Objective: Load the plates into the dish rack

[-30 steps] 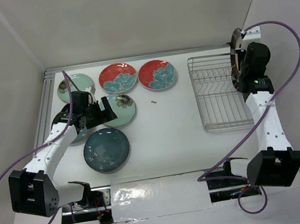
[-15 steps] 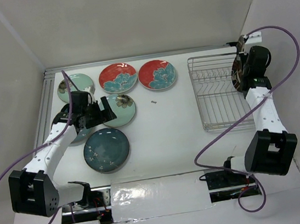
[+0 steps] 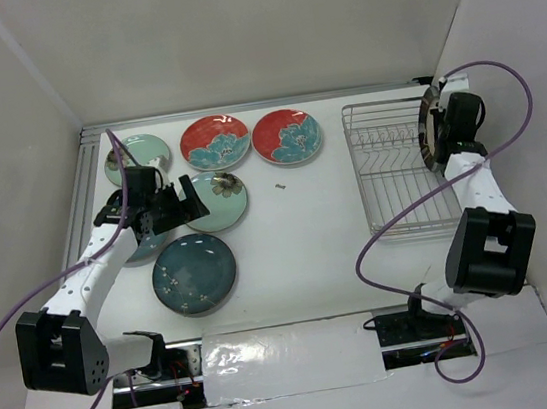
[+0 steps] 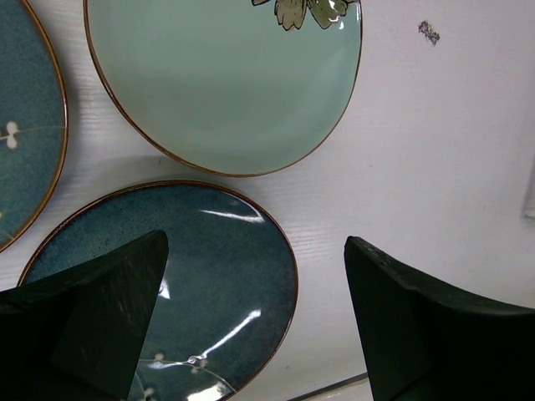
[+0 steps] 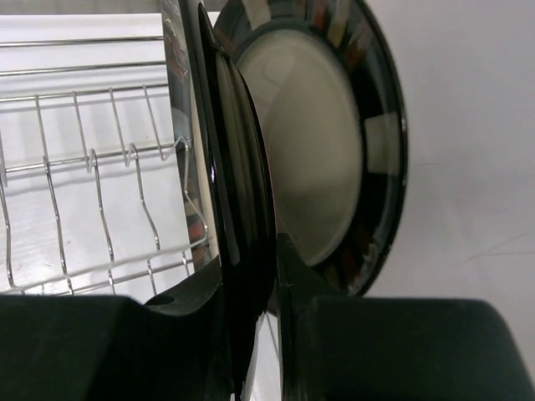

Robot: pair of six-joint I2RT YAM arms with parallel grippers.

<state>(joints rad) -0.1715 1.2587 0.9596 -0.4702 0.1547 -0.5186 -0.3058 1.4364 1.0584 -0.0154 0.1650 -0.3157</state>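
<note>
My right gripper (image 3: 438, 132) is shut on the rim of a beige plate with a dark striped rim (image 3: 428, 129). It holds the plate on edge over the right end of the silver wire dish rack (image 3: 391, 174). In the right wrist view the plate (image 5: 309, 142) stands upright between my fingers (image 5: 188, 301), beside the rack's tines (image 5: 84, 167). My left gripper (image 3: 195, 201) is open above a pale mint plate (image 3: 221, 201) and a speckled teal plate (image 3: 194, 272). In the left wrist view my open gripper (image 4: 259, 322) frames the teal plate's right edge (image 4: 209, 276), with the mint plate (image 4: 226, 83) beyond.
Two red plates with blue flowers (image 3: 215, 142) (image 3: 287, 135) and another mint plate (image 3: 136, 157) lie along the back. A second teal plate (image 3: 144, 246) lies partly under my left arm. A small scrap (image 3: 279, 186) lies mid-table. White walls stand close around.
My right arm has folded in and turned, and the striped plate has come lower, close against the rack's right end. My left gripper has shifted slightly to the left.
</note>
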